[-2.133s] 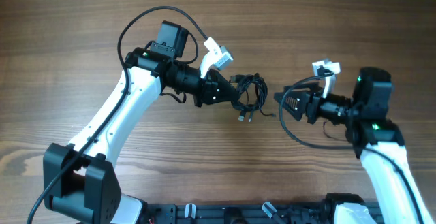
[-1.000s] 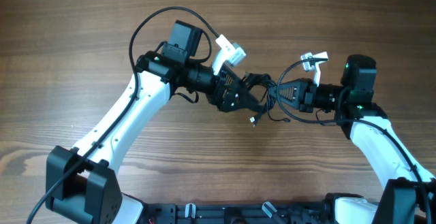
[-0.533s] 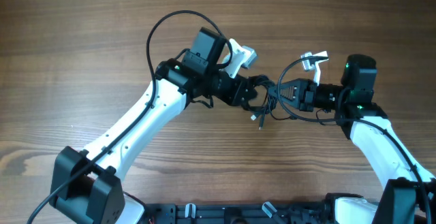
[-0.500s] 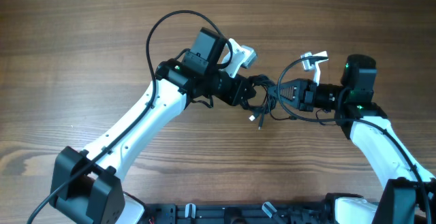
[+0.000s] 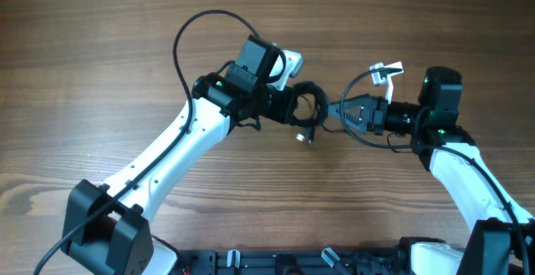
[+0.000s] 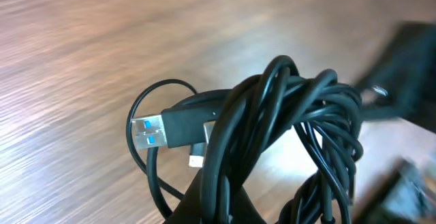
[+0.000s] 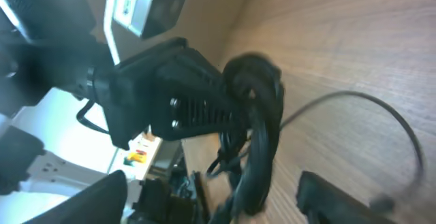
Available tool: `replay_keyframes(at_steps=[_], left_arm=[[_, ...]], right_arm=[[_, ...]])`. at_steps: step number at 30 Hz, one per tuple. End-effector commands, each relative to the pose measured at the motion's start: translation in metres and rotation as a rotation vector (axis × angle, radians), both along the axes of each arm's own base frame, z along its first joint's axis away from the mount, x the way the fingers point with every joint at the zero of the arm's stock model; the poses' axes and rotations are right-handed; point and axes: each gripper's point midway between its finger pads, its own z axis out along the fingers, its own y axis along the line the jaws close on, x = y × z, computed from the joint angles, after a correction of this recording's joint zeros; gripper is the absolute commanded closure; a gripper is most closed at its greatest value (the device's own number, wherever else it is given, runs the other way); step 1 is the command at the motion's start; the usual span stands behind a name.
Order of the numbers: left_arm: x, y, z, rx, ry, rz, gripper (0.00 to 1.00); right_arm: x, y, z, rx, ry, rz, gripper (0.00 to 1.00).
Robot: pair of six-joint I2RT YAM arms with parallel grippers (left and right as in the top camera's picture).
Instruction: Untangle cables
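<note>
Bunched cables (image 5: 313,106), clamped in left end effector (image 5: 295,108)

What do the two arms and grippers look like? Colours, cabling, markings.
The left arm and right arm match: white link shells, black joints, black bases. The left gripper and right gripper are black. A thick black cable loops off each wrist, beside a white camera bracket. A green light glows on each.

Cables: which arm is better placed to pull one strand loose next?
Probably right: the right gripper is open and free, pointing at the cables; the left gripper is shut on them, anchoring.
</note>
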Motion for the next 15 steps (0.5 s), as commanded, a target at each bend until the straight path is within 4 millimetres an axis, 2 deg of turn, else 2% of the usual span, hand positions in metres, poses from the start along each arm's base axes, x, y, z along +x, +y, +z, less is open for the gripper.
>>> replay_keyframes(at_steps=[1,5,10,15], left_arm=[[0.023,0.020,0.005,0.043,-0.038,0.207,0.96],[0.028,0.017,0.010,0.019,-0.052,0.221,0.96],[0.028,0.016,0.010,-0.005,-0.026,0.256,0.96],[0.026,0.014,0.010,-0.011,-0.018,0.248,0.96]], right_arm=[[0.010,0.000,-0.006,-0.048,-0.002,-0.049,0.13],[0.013,0.011,-0.015,-0.100,0.002,-0.065,0.14],[0.023,0.030,-0.039,-0.264,-0.018,-0.147,0.14],[0.026,0.042,-0.052,-0.377,-0.077,-0.179,0.15]])
